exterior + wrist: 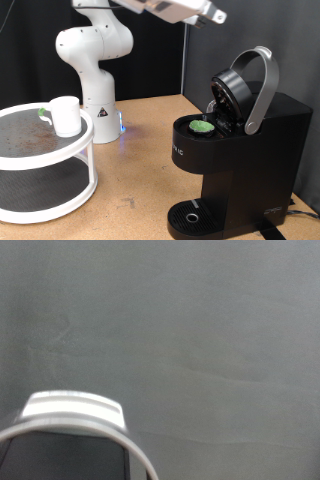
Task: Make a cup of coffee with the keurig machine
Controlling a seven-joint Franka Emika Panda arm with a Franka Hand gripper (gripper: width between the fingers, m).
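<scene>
The black keurig machine stands at the exterior view's right with its lid raised on the silver-grey handle. A dark pod with a green top sits in the open chamber. The drip tray holds nothing. The white cup stands on the top tier of a round white stand at the left. My gripper is at the top edge, above the raised lid and apart from it, partly cut off. The wrist view shows no fingers, only the silver handle against a grey backdrop.
The arm's white base stands at the back between the stand and the machine. Green tape is wrapped on the handle of the cup on the stand. A wooden tabletop lies between stand and machine.
</scene>
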